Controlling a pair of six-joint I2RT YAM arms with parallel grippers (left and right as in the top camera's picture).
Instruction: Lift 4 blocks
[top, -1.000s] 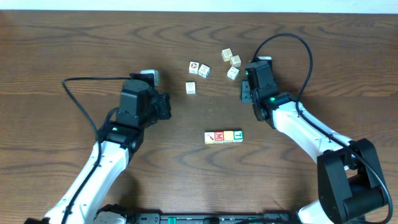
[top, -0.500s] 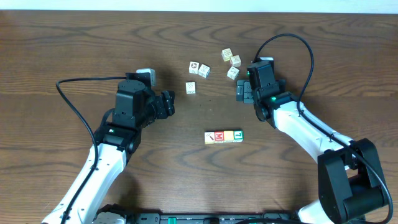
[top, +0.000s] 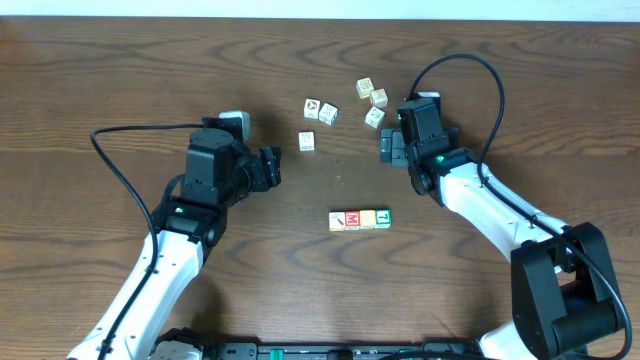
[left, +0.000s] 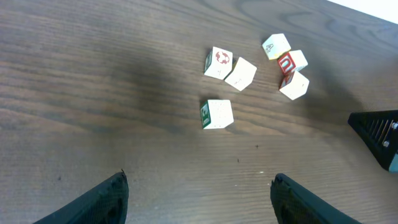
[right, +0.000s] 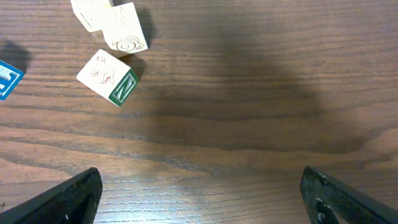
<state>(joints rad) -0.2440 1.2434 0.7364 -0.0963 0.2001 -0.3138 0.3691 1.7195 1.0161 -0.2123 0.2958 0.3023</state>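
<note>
The left arm (top: 185, 215) stretches in from seven o'clock and the right arm (top: 480, 200) from five o'clock, both hovering over the dark wooden tabletop (top: 100, 80). Both sets of jaws stand wide open, holding nothing. Four small wooden cubes with coloured faces (top: 360, 219) sit in a row just toward five o'clock from centre, touching neither arm.

Green-N cube (right: 109, 78), 2 pale cubes (right: 122, 28) above, fingers (right: 68, 199) apart

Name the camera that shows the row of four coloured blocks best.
Overhead. It alone shows the row of four coloured blocks, lying side by side, whole and unobstructed. Neither wrist view catches the row; both look at loose cream cubes instead.
</note>
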